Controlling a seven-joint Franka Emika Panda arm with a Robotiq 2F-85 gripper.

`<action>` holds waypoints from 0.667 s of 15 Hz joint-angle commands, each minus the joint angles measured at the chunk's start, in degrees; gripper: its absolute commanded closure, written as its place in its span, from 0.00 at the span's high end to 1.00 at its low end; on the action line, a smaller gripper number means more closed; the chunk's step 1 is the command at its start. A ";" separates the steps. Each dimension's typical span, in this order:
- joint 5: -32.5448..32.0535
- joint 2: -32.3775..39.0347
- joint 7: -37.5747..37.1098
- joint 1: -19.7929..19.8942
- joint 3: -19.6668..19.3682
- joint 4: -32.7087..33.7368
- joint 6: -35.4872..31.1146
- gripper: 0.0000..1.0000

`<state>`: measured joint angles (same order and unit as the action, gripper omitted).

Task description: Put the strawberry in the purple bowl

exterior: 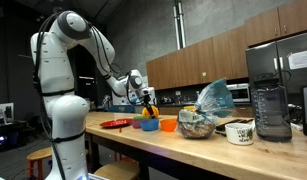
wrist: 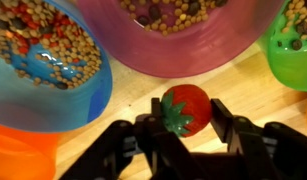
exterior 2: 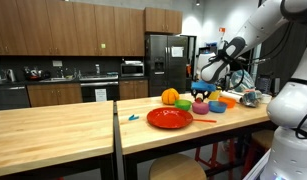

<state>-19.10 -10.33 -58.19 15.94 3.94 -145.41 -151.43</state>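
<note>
Strawberry (wrist: 185, 108) is clamped between the jaws of the gripper (wrist: 185, 112), low over the counter (wrist: 245, 88) and just right of the purple bowl (wrist: 91, 82), seemingly about to be let go.

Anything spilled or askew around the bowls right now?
Nothing stands out. The small red strawberry is gripped in the claw, and the speckled filling lies inside the bluish-purple bowl and the magenta plastic bowl, with none on the wooden counter.

Arm (exterior: 101, 48) bent, reaching forward; claw (wrist: 186, 118) angled down (clamped on strawberry (wrist: 183, 100)).
</note>
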 commanded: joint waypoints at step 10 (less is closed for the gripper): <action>-2.23 0.06 -3.14 -2.06 -1.56 0.08 -0.24 0.97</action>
<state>-21.11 -10.24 -61.29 15.10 3.64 -145.41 -151.87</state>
